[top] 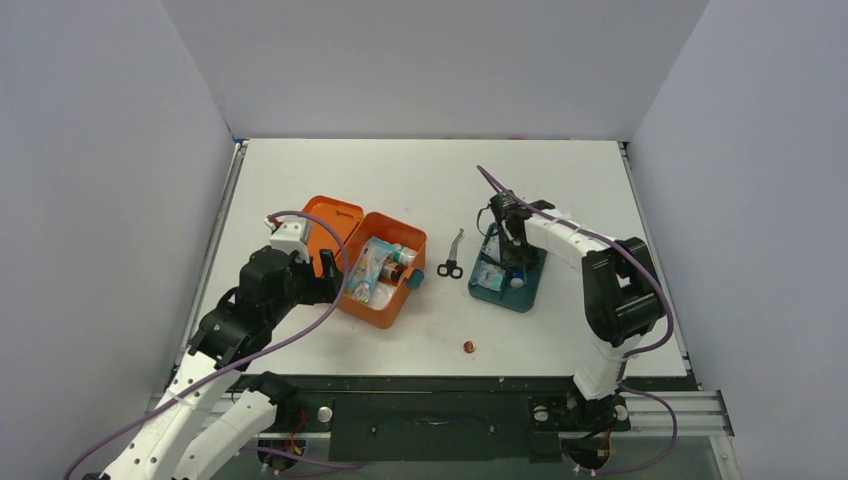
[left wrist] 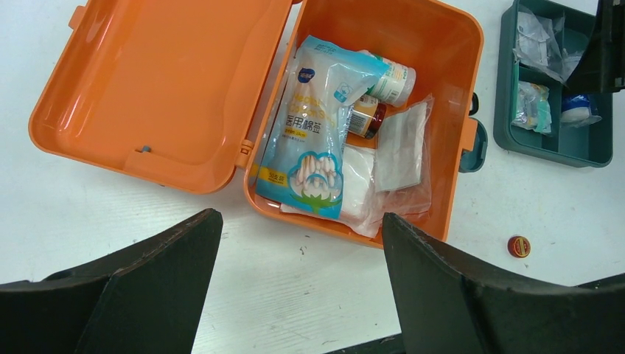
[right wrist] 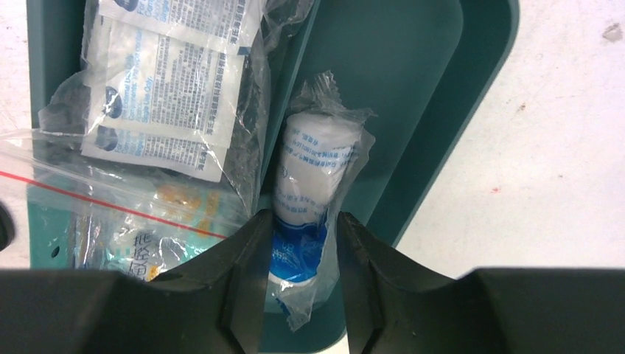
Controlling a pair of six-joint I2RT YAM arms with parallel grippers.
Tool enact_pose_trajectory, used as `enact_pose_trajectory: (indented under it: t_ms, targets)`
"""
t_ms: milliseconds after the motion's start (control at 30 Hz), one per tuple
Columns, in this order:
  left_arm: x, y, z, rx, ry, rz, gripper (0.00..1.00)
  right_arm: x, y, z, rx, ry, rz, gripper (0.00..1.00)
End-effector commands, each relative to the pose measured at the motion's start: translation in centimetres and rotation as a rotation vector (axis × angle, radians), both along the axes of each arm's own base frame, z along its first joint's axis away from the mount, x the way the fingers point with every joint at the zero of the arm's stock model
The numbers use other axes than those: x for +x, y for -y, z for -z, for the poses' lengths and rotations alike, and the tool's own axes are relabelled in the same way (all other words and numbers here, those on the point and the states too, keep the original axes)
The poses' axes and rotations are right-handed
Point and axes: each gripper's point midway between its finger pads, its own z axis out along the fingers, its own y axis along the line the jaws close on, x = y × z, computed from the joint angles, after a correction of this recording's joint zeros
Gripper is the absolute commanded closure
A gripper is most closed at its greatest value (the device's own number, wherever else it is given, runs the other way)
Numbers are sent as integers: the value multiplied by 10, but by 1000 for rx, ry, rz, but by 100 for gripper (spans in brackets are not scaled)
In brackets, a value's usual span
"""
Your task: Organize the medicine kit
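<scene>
The medicine kit (left wrist: 162, 81) lies open on the worktop (top: 420, 170) beneath the spread left fingers (left wrist: 169, 258); likely a stiff, light shell, best held by its rim; the right fingers (right wrist: 243, 265) are letting go of a soft, slippery wrapped roll (right wrist: 313, 162) in the teal tray (right wrist: 413, 88).

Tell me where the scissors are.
In the top view the scissors lie mid-table, in the gap between the open medicine kit on the left and the teal tray on the right.
</scene>
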Motion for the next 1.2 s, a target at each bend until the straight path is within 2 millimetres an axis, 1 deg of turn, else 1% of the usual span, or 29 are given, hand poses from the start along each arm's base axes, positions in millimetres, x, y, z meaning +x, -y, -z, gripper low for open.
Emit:
enact_pose_trajectory:
  t_ms: [0, 67, 100, 133, 167, 300, 367, 467, 500, 600, 667, 700, 733, 767, 800, 833, 867, 900, 933, 967, 1000, 1033, 1067, 1100, 1133, 1167]
  targets:
    - [5, 0, -8, -4, 30, -13, 22, 15, 6, -43, -9, 115, 23, 64]
    - [5, -1, -8, -2, 29, -14, 22, 16, 5, -55, -10, 141, 23, 63]
    - [5, -1, -7, -2, 28, -14, 22, 19, 3, -64, -3, 165, 22, 62]
    - [5, -1, -7, -1, 27, -15, 22, 18, 4, -68, -6, 170, 21, 61]
    - [5, -1, -7, -1, 26, -15, 22, 20, 0, -78, 3, 190, 17, 60]
    - [5, -1, -7, -1, 25, -16, 22, 24, -15, -99, 46, 237, 0, 60]
    - [5, -1, -7, -2, 27, -16, 22, 26, -28, -109, 89, 259, -13, 59]
    - [5, -1, -7, -3, 27, -15, 22, 28, -54, -123, 155, 292, -46, 58]
    - [5, -1, -7, -3, 28, -15, 22, 28, -59, -125, 167, 301, -52, 58]
    - [5, -1, -7, -4, 26, -15, 22, 23, -84, -133, 206, 316, -87, 57]
    - [5, -1, -7, -4, 28, -16, 22, 16, -96, -134, 223, 317, -107, 57]
    - [5, -1, -8, -5, 29, -16, 22, 12, -100, -131, 227, 310, -111, 57]
    - [4, -1, -8, -4, 28, -16, 22, 5, -108, -131, 236, 310, -130, 57]
    - [4, -1, -8, -5, 28, -15, 22, -1, -109, -125, 234, 299, -128, 57]
    - [4, -1, -7, -5, 27, -14, 22, -8, -118, -127, 247, 306, -149, 57]
    - [5, 0, -8, -6, 28, -13, 22, -15, -119, -119, 248, 291, -147, 57]
    - [5, 0, -8, -7, 29, -13, 22, -22, -126, -121, 263, 298, -165, 57]
    - [4, 0, -8, -7, 28, -12, 22, -33, -130, -111, 265, 277, -175, 57]
    - [4, 0, -8, -8, 28, -11, 22, -38, -134, -113, 287, 284, -182, 57]
    - [4, 0, -8, -8, 30, -10, 22, -49, -136, -104, 288, 265, -191, 57]
    - [4, 0, -8, -9, 30, -10, 22, -52, -140, -107, 313, 276, -198, 57]
    - [4, 0, -8, -10, 30, -8, 22, -63, -142, -101, 322, 264, -207, 57]
    - [4, 1, -9, -11, 31, -6, 22, -67, -146, -99, 341, 265, -214, 57]
    - [4, 1, -9, -11, 31, -5, 22, -78, -146, -92, 346, 256, -219, 57]
    - [4, 2, -9, -12, 31, -3, 22, -80, -149, -91, 361, 265, -212, 56]
    - [4, 2, -9, -13, 31, -2, 22, -89, -148, -85, 360, 256, -220, 55]
